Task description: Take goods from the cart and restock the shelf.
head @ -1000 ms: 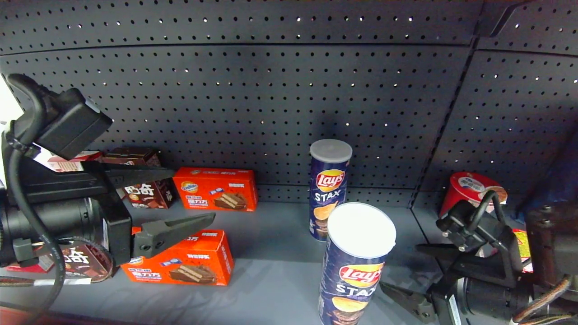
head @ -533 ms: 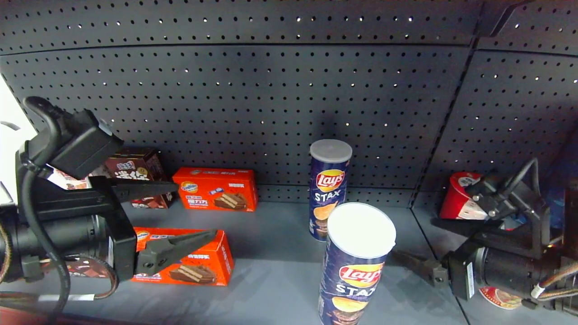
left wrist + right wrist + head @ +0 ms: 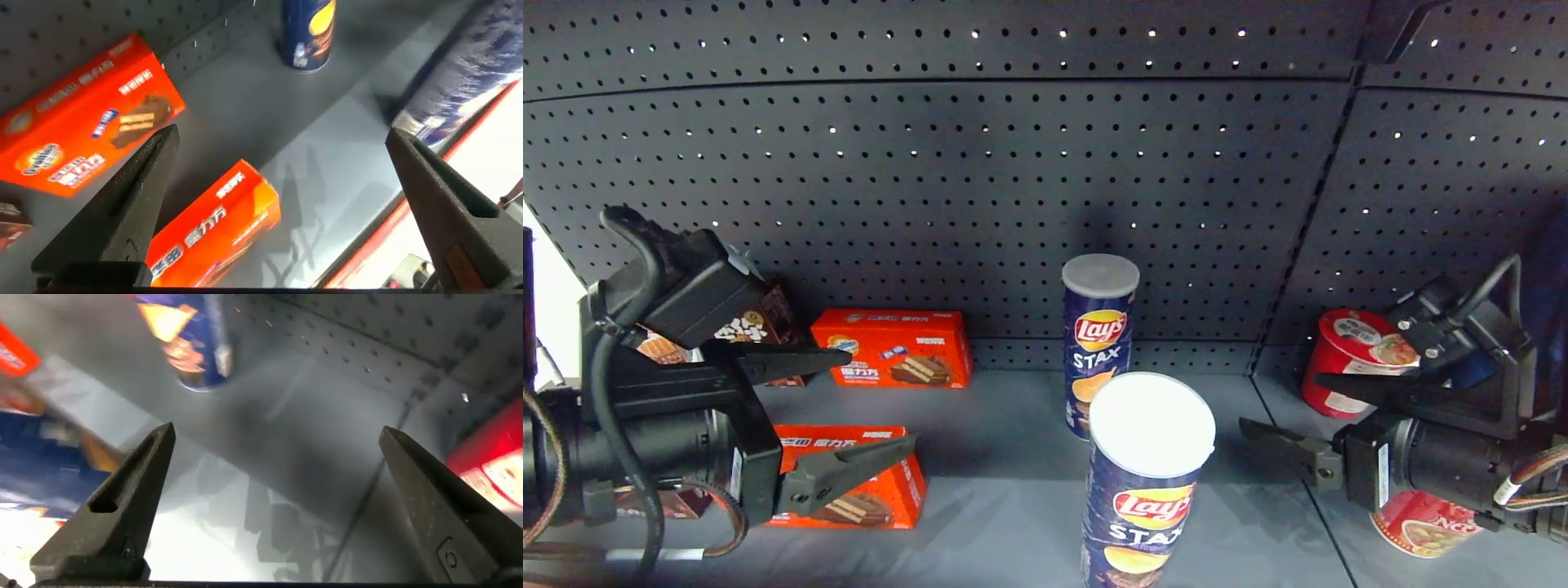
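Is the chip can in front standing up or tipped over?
Standing up. The front chip can has its white lid on top, and its side runs straight down toward the shelf.

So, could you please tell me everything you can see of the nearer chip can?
The nearer chip can is a tall tube, dark blue with a red-and-yellow logo and chip pictures, topped by a flat white lid. It stands upright near the front of the grey shelf, in front of a matching can and apart from it. Its base is out of frame. The right gripper hangs open to its right, not touching.
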Robot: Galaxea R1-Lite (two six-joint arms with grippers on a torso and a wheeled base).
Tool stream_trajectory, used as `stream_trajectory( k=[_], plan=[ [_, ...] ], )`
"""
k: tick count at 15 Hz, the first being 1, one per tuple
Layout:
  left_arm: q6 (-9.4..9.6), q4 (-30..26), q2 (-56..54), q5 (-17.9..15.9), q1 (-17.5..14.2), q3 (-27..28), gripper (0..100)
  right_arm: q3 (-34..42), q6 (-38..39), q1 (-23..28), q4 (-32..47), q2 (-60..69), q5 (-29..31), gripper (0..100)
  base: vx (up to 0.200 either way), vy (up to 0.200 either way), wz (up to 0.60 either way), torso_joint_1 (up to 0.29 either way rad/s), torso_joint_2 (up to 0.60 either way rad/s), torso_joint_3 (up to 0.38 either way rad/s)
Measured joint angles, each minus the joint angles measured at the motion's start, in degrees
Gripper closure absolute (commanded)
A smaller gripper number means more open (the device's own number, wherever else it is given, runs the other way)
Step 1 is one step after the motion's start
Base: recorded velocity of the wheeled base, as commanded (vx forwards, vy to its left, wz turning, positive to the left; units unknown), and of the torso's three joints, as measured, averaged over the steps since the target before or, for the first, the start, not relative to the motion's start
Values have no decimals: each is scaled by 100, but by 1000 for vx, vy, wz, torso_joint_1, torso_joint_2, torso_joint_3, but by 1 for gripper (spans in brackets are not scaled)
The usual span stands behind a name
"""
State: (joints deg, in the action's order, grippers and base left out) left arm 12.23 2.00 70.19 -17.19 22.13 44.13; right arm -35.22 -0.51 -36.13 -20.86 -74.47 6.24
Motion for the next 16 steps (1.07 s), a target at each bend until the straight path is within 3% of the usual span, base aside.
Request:
stream_trajectory(
  k=[9,16],
  plan=[
    [0,10,-5,-5,2,5,0,499,-66,-133,-18,11,-305,0,0,0,0,0,0,0],
    [0,11,-5,4,-11,11,0,694,-71,-538,-13,-227,-334,0,0,0,0,0,0,0]
  ],
)
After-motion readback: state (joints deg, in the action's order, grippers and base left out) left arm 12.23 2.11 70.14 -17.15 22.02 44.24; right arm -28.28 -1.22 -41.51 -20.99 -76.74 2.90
